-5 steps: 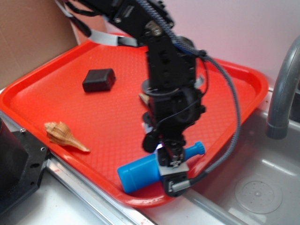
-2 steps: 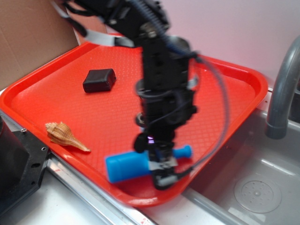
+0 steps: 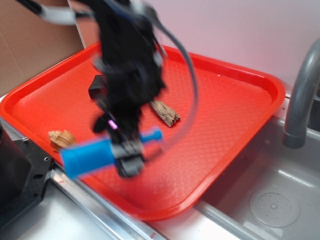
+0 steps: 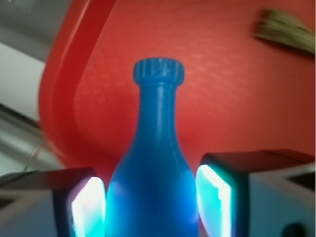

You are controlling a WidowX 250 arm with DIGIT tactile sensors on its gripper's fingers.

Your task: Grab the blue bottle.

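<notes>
Our gripper (image 3: 129,152) has its jaws clamped on the bottle (image 3: 92,156), held above the tray (image 3: 225,125).

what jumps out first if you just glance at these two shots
The blue bottle stands out most: it is clamped sideways in the end effector, held above the red tray's near-left edge, and fills the wrist view between the two pads. Behind it on the tray lie a brown bark-like piece and a black block; a seashell peeks out at the left.
</notes>
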